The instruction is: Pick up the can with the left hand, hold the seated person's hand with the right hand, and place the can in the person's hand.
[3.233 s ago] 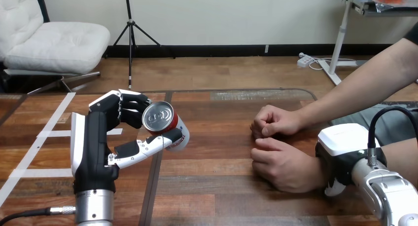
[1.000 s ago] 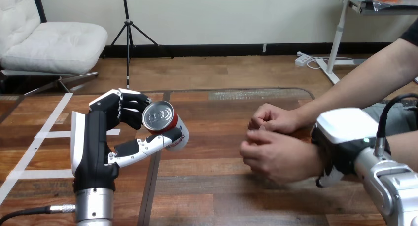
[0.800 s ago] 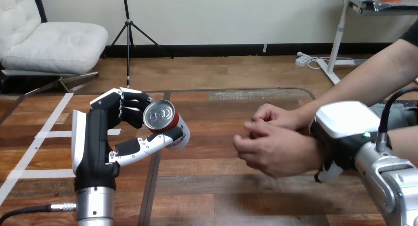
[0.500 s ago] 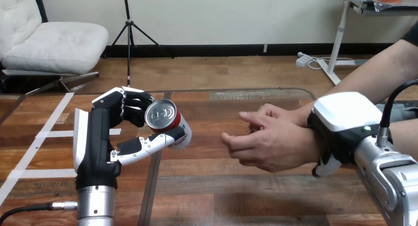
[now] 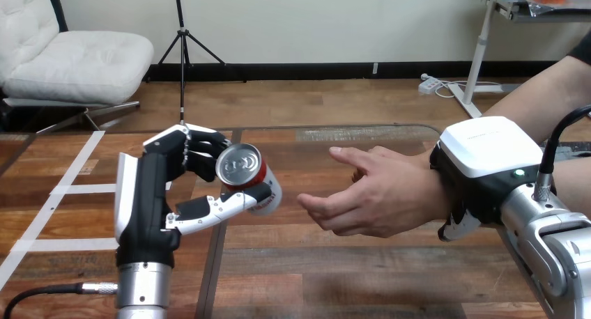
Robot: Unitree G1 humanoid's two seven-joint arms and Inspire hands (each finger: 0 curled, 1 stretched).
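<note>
can (image 5: 245, 180) clasped in left hand's (image 5: 148, 202) fingers (image 5: 201, 153)

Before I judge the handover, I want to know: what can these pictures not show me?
Head view:
Whether the right hand grips the person's wrist: its own white shell covers the contact.
The can base: turned away, behind the left hand.
The person's farther hand: mostly behind the person's nearer hand.
</note>
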